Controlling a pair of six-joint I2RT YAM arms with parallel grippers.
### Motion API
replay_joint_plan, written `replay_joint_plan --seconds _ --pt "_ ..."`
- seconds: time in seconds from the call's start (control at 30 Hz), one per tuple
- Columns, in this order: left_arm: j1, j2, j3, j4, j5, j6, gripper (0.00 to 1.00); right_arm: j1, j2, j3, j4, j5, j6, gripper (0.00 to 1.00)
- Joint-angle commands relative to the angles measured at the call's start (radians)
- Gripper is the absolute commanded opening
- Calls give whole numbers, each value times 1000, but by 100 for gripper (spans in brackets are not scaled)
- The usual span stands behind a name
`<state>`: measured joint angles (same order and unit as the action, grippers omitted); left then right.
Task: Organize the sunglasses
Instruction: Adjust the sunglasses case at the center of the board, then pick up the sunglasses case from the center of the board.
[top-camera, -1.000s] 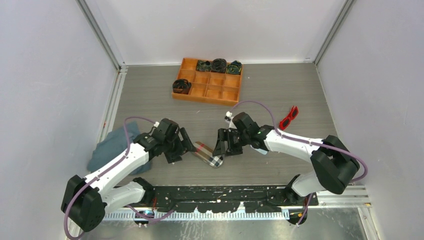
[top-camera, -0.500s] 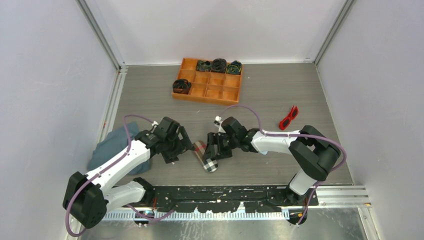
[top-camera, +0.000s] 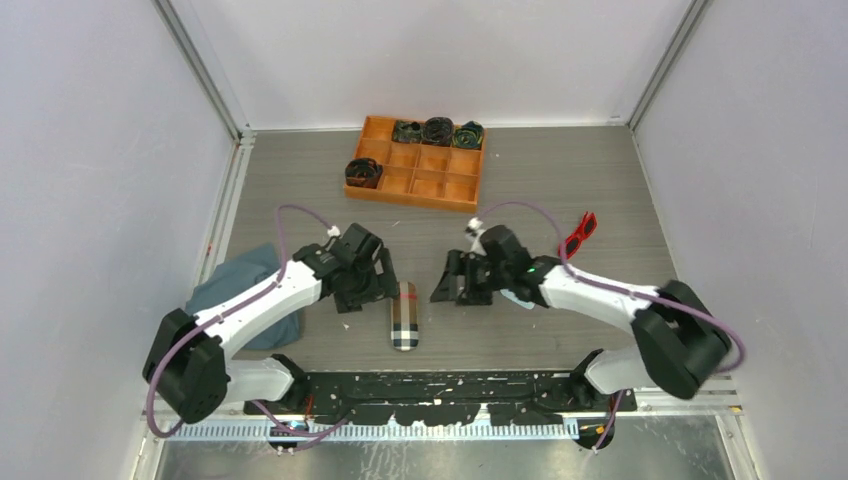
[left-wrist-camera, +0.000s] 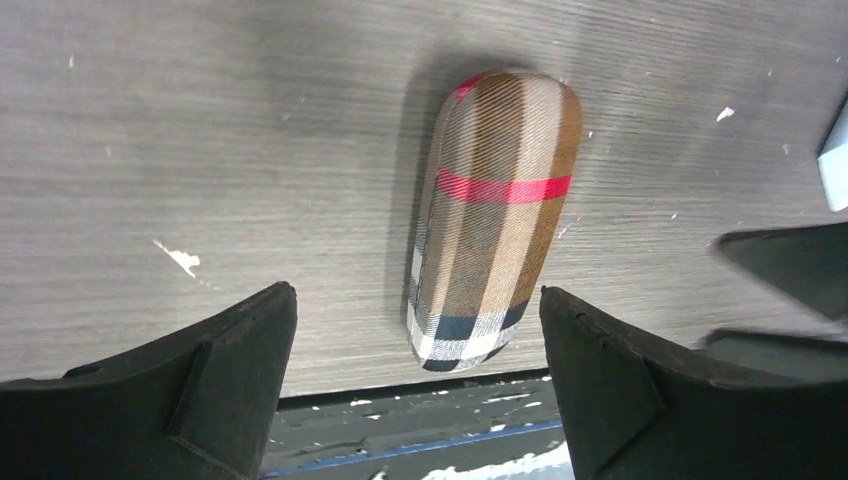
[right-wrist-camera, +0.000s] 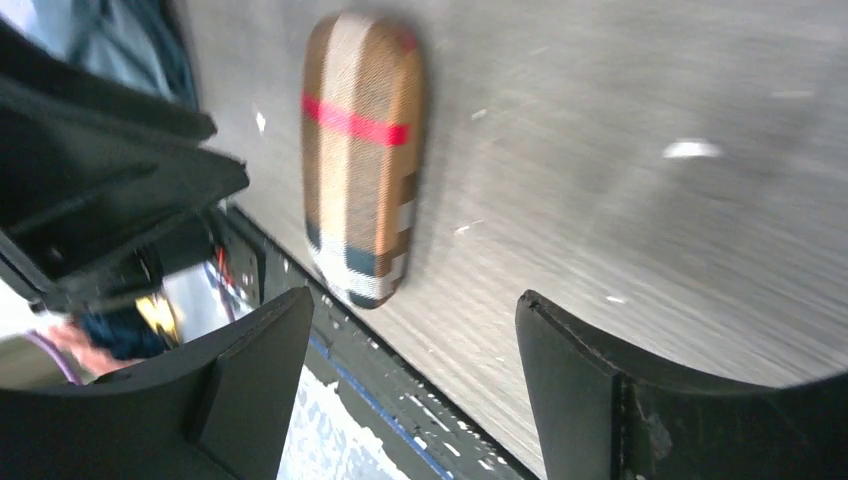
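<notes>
The red sunglasses (top-camera: 577, 235) lie on the table at the right, beyond my right arm and away from both grippers. A tan-and-black plaid case (top-camera: 404, 315) lies free near the front edge, lengthwise toward me, also seen as the plaid case (left-wrist-camera: 495, 210) and the plaid case (right-wrist-camera: 362, 150) in the wrist views. My left gripper (top-camera: 377, 283) hangs just left of its far end, open and empty, as the left gripper (left-wrist-camera: 415, 293) shows. My right gripper (top-camera: 449, 285) stands to the case's right, open and empty, as the right gripper (right-wrist-camera: 412, 298) shows.
An orange compartment tray (top-camera: 461, 188) with several dark rolled items stands at the back. A grey-blue cloth (top-camera: 240, 295) lies at the left under my left arm. A small light blue cloth (top-camera: 516, 297) peeks out under my right arm. The black base rail (top-camera: 450, 385) runs along the near edge.
The case has turned from a slant to lie straight toward the near edge. Both grippers have opened wider and drawn back from it, the right one moving slightly farther.
</notes>
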<state>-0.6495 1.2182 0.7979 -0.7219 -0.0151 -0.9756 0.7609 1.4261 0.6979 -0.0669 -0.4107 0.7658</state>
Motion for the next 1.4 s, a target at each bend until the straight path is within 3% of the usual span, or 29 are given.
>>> replay_joint_plan --seconds 0.0,0.13,0.3,0.6,0.87,1.03,1.13,1.2,1.37 --pt "-85 89 104 -34 -110 172 92 -145 -172 -61 -117 125 3 81" --pt "-196 216 189 -88 -209 186 94 -225 -258 -87 -176 158 3 82" --pt "-294 375 297 -150 -307 128 96 -235 -262 -86 -185 153 11 83" --pt "-347 503 346 -170 -357 22 90 -236 -246 -85 -168 132 17 83" --pt "-357 519 332 -137 -344 12 73 -236 -234 -84 -158 125 21 83" --pt "-357 467 294 -81 -312 5 45 -236 -239 -82 -157 118 25 83" --pt "-338 364 254 -1 -261 30 34 -245 -256 -82 -150 78 34 84" --pt "-290 249 201 89 -156 60 29 -268 -275 -85 -130 24 53 84" --pt "-86 -75 4 432 271 82 14 -325 -349 -94 30 -176 155 84"
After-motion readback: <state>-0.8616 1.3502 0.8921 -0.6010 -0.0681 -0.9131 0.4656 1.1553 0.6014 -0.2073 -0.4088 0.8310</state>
